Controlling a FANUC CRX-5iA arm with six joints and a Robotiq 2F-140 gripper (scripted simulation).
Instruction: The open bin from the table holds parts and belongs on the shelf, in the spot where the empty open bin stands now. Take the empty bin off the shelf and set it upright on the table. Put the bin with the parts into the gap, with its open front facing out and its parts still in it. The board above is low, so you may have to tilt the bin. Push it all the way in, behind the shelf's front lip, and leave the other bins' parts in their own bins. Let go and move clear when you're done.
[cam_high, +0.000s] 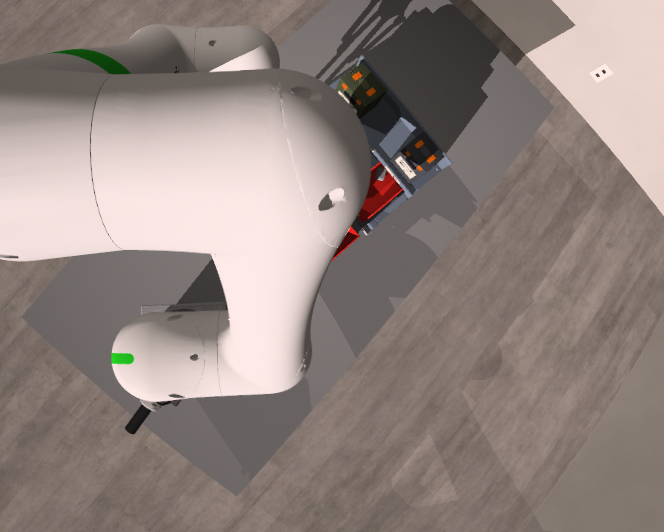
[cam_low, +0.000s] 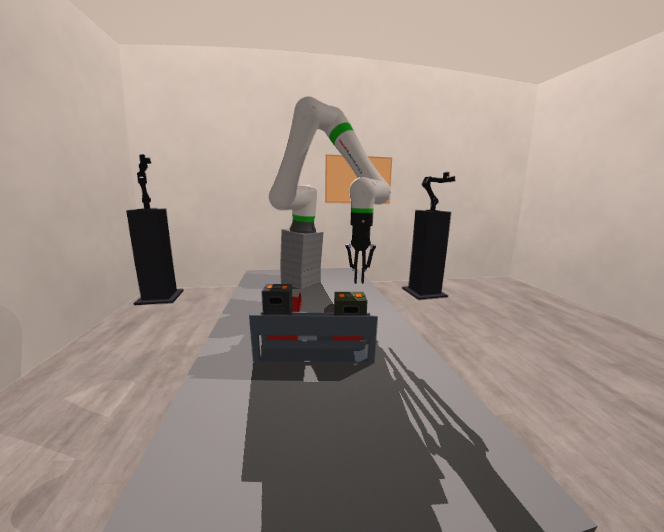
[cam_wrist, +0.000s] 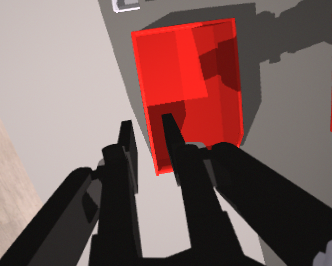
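Observation:
My gripper points down, its fingers slightly apart with nothing held. In the wrist view, a red open bin lies below the fingers on the table, with no parts seen inside. One finger overlaps its near end. The blue-grey shelf stands clear of the gripper. A red bin sits in the shelf's near end. Another red bin shows in front of the shelf, mostly behind the arm; red also shows there in the exterior view. The arm hides the shelf gap.
A dark box and an olive box with orange marks stand on top of the shelf. The arm covers much of the top view. A grey block carries the arm's base. A pale-edged thing shows beyond the bin.

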